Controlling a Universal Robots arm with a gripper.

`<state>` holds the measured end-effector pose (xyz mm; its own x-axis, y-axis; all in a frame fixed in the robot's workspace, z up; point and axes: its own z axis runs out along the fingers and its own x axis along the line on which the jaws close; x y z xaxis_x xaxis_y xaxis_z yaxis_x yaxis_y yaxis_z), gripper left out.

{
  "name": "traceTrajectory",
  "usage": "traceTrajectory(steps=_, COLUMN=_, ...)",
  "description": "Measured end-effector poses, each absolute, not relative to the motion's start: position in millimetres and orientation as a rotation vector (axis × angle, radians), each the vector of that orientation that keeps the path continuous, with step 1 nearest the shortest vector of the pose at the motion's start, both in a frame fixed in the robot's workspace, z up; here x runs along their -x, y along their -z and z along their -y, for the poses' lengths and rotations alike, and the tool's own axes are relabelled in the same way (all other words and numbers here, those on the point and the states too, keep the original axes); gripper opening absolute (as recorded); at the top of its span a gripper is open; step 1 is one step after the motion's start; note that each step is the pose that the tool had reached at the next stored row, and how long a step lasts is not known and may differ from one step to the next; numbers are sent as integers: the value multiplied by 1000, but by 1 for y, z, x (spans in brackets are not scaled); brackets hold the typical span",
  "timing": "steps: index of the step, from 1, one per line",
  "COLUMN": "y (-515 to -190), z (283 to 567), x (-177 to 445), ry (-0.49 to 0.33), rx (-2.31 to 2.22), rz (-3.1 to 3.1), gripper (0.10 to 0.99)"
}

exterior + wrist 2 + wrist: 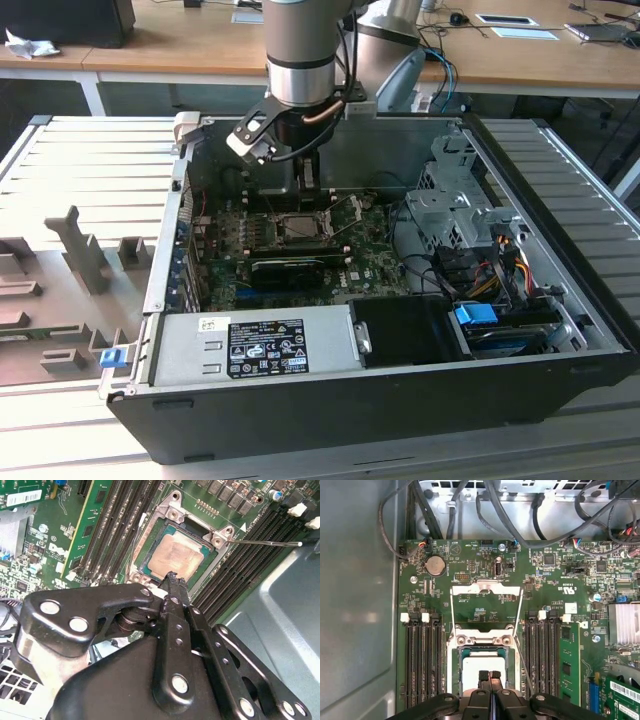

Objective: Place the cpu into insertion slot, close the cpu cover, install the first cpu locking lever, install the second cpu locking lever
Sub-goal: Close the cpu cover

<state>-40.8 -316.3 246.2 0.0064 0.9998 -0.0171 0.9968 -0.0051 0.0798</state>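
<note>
black two-finger tool point(490, 676) fingers pressed together, gripping nothing, tips right at the edge of the small pale silver-beige square cpu point(472, 666) | cpu sits in the metal-rimmed square insertion slot point(452, 652) | thin silvery frame cpu cover point(485, 588) flipped open just beyond it | green circuit board point(470, 560) all around

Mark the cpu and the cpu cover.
Pale silver-beige square cpu point(176, 556), second wrist view, middle of its metal face.
Thin silvery metal cpu cover point(487, 588), first wrist view, end bar of the frame.
</note>
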Motion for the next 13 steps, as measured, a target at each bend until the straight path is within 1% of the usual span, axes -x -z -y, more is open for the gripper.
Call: traceTrajectory(steps=13, y=-255, z=315, x=41, ry=-48, rx=-2169, rz=-2158, gripper=106)
